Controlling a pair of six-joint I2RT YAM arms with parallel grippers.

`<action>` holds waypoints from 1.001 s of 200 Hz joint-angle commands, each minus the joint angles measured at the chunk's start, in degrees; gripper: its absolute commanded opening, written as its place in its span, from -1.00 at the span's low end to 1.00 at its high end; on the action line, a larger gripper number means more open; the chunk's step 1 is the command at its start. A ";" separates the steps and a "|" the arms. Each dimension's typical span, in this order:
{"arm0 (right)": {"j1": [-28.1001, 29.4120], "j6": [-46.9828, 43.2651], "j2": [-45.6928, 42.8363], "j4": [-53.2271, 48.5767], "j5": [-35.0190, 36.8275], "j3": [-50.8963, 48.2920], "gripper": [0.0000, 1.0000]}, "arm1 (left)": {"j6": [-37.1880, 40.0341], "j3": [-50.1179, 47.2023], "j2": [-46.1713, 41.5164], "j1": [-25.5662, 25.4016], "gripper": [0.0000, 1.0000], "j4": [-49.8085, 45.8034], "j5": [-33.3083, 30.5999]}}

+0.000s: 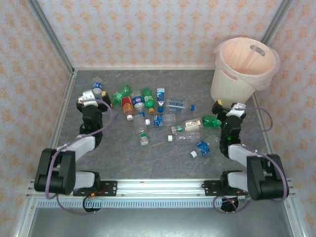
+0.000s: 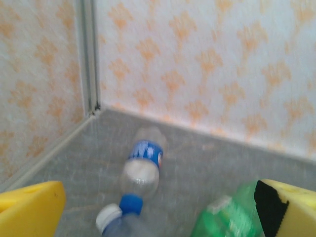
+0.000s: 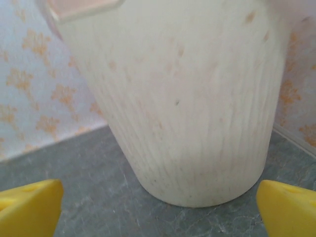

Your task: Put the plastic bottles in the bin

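Several plastic bottles (image 1: pixel 163 121), clear or green, lie scattered over the middle of the grey table. The bin (image 1: pixel 244 66), a pale pink-cream bucket, stands at the far right. My left gripper (image 1: pixel 94 95) is open at the far left of the pile. In the left wrist view a clear bottle with a blue label and blue cap (image 2: pixel 143 165) lies ahead of the left gripper (image 2: pixel 158 219). A white-capped bottle (image 2: pixel 111 219) and a green bottle (image 2: pixel 227 217) lie between its yellow fingers (image 2: pixel 29 210). My right gripper (image 1: pixel 228 104) is open and empty just in front of the bin's wall (image 3: pixel 182 108).
Patterned walls close in the table on the left, back and right; a metal corner post (image 2: pixel 89 54) stands ahead of the left gripper. A green bottle (image 1: pixel 212 120) lies just left of the right arm. Bare table (image 1: pixel 148 165) lies between the arm bases.
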 commanded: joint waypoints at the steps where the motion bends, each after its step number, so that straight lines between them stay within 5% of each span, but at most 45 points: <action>1: -0.12 10.01 -6.31 -12.35 5.54 2.14 0.99 | -8.90 11.53 -4.72 0.70 0.99 -28.52 -1.99; 36: -1.02 31.02 -15.73 -38.91 6.78 10.35 0.99 | -14.59 20.52 -8.36 0.83 0.99 -45.69 9.21; 79: -1.56 35.73 -26.29 -42.35 -0.58 9.45 1.00 | -20.63 14.28 -18.49 0.63 0.99 -43.25 25.38; 114: -1.60 36.61 -28.16 -47.83 -7.72 11.68 0.99 | -24.79 13.95 -18.93 -2.95 0.98 -50.18 25.32; 168: -0.17 33.82 -25.62 -62.15 -14.39 19.02 0.99 | -29.70 12.37 -15.87 -19.92 0.98 -51.04 13.73; 200: 0.98 35.88 -24.09 -69.84 -16.32 21.42 0.99 | -39.86 11.15 -16.14 -20.72 0.98 -51.63 7.85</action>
